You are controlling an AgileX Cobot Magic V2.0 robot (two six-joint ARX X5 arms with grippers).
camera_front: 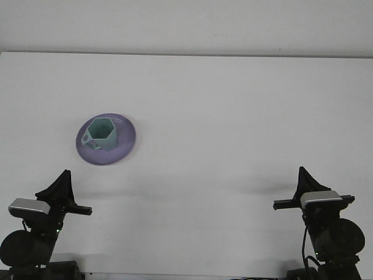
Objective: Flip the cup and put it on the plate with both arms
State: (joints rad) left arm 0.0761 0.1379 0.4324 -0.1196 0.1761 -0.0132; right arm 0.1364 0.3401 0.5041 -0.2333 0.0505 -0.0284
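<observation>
Cup on the plate, both arms low at the near edge

Here we see a white table [233, 116] filling most of the front view, with a pale wall behind its far edge. On the left half of the table, about midway between near and far, lies a purple plate [125, 146]. A teal cup [103, 133] stands on that plate, mouth up, and we look down into its six-sided opening. The cup sits a little left of the plate's middle, and its small handle points toward the near left, over the plate's left part. The plate's right side is bare.

Both arms are low at the near edge of the table, well apart from the plate and from each other. The left gripper [63, 197] is at the near left corner; we see a dark pointed finger rising from it and a thin dark bar reaching to the right, with a grey housing just to its left. The right gripper [300, 192] is at the near right corner, with a similar dark pointed finger and a thin bar reaching to the left, and a grey housing to its right. Neither gripper touches or carries anything. From this angle we cannot tell whether either claw is spread or pressed together.
</observation>
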